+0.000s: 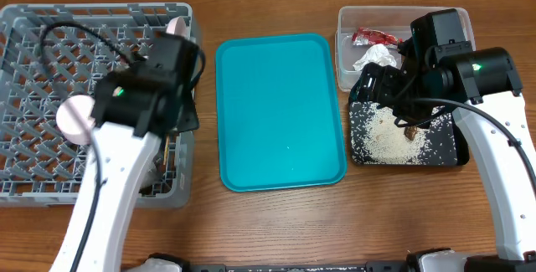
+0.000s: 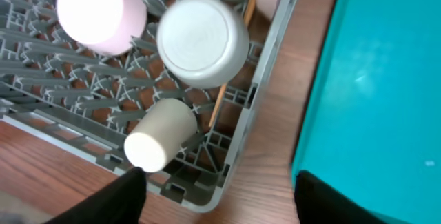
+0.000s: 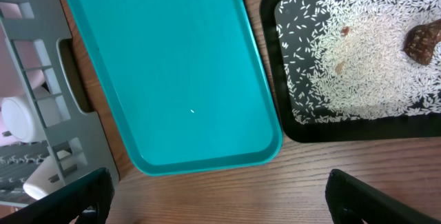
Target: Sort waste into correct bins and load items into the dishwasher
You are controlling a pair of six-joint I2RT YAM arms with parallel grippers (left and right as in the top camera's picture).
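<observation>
Over one corner of the grey dish rack (image 1: 33, 163), the left gripper (image 2: 217, 182) is being held with fingers spread wide and nothing between them. Beside the rack, the teal serving tray (image 1: 280, 113) is being left bare but for one tiny pale speck (image 3: 191, 111), so loading and sorting are being judged as nearly done. A straight lift clear of the rack wall is probably being called for next. Near the black tray (image 3: 270, 79), the right gripper (image 3: 220, 189) is likewise being kept released and empty, and the clear tub (image 1: 343, 46) is being seen just beyond that tray. Inside the rack, the white bowl (image 2: 202, 41) is being shown upside down, base to the camera. The small cup (image 2: 160, 138) is being left on its side, long axis slanting toward the rack's corner, flat end outward. One chopstick (image 2: 216, 107) is being seen running roughly along the rack's wall, partly hidden by the bowl. The red wrapper (image 1: 374, 36) and paper wad (image 1: 377, 57) are being held by the tub, the brown lump (image 3: 422, 41) and rice grains (image 3: 344, 79) by the black tray.
</observation>
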